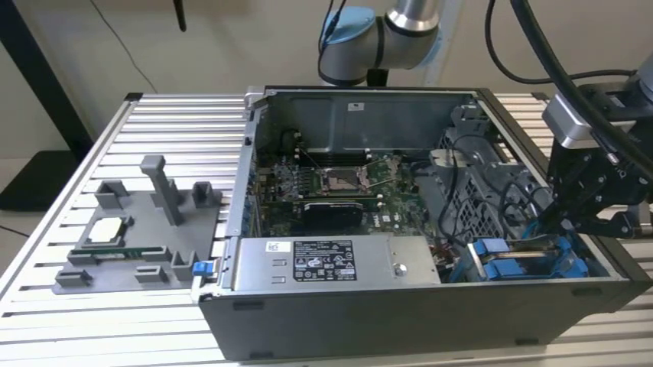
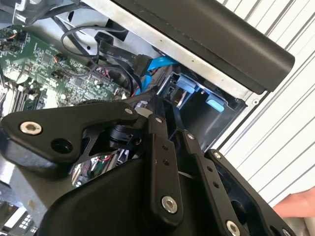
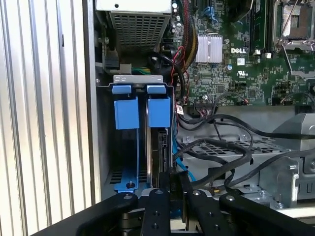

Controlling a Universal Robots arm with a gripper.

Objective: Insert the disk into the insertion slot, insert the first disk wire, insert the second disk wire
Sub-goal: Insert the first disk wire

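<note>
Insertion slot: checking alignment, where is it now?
The insertion slot is at the case's near corner, on the exterior view's right, between the power-supply box and the gripper.

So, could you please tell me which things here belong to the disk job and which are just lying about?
For the job: gripper, disk edge-on at the insertion slot, blue cable.
Lying about: power-supply box, motherboard, grey tray with a processor.

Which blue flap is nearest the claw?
The blue flap nearer the green board; the claw lines up with it. The other flap hugs the case wall.
</note>
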